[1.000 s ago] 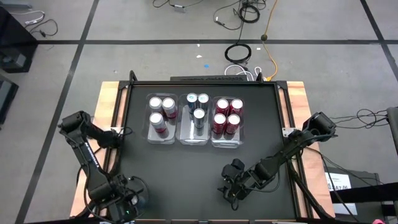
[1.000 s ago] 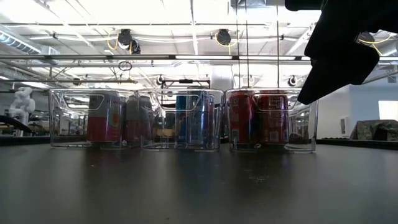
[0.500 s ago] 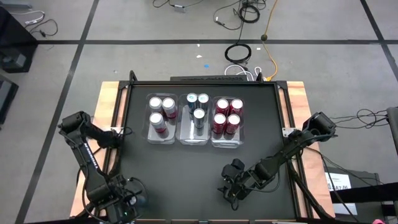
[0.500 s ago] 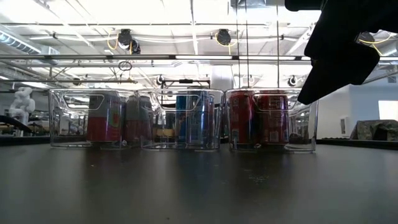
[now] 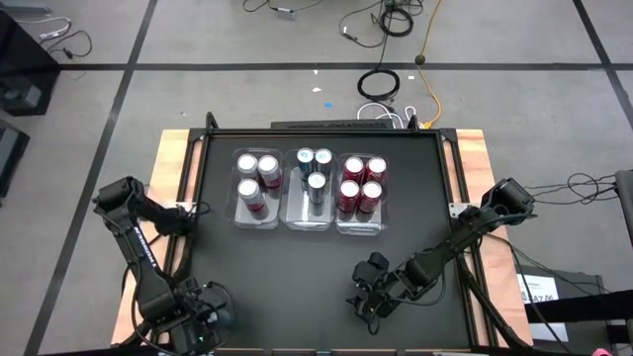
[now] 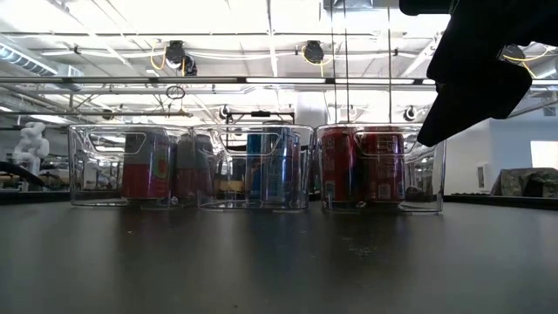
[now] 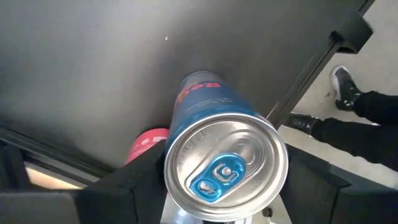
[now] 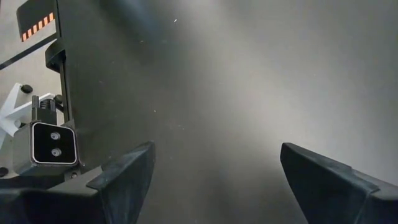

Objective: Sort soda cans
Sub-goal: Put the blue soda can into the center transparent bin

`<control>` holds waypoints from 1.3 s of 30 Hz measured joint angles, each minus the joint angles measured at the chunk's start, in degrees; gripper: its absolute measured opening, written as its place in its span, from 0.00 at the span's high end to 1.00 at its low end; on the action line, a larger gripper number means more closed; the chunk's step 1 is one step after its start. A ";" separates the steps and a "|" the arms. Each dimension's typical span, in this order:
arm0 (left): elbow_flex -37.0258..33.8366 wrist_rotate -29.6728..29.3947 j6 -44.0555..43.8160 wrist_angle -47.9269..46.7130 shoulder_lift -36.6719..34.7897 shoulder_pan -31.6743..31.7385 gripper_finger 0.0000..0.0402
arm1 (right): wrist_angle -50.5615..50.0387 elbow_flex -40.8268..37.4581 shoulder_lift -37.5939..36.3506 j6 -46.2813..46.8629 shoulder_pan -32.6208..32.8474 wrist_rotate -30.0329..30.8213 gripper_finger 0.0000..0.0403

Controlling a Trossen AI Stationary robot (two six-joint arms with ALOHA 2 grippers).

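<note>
From my station I see the matte black rectangular table top (image 5: 297, 267) edged by a pale wooden frame (image 5: 170, 168). Three clear rectangular plastic bins (image 5: 310, 223) stand side by side toward its far edge, walls touching. Beyond the table, on the grey concrete floor (image 5: 198, 89) crossed by dark tape lines, lie a coiled black cable (image 5: 379, 83) and an orange cord (image 5: 431, 59). A person's dark shoe (image 7: 344, 87) and dark trouser leg (image 7: 376, 106) stand beside the table.
</note>
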 joint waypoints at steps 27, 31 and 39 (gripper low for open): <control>25.80 -4.87 60.21 -17.30 -5.55 50.43 0.36 | 0.09 0.00 0.00 4.28 -0.09 5.98 0.16; 26.08 -2.98 70.45 -17.46 -4.75 60.66 0.36 | 0.04 0.00 0.00 6.83 -0.28 8.70 0.16; 26.08 3.50 85.61 -14.23 3.56 73.89 0.36 | -0.06 0.00 0.00 11.30 -1.33 9.38 0.16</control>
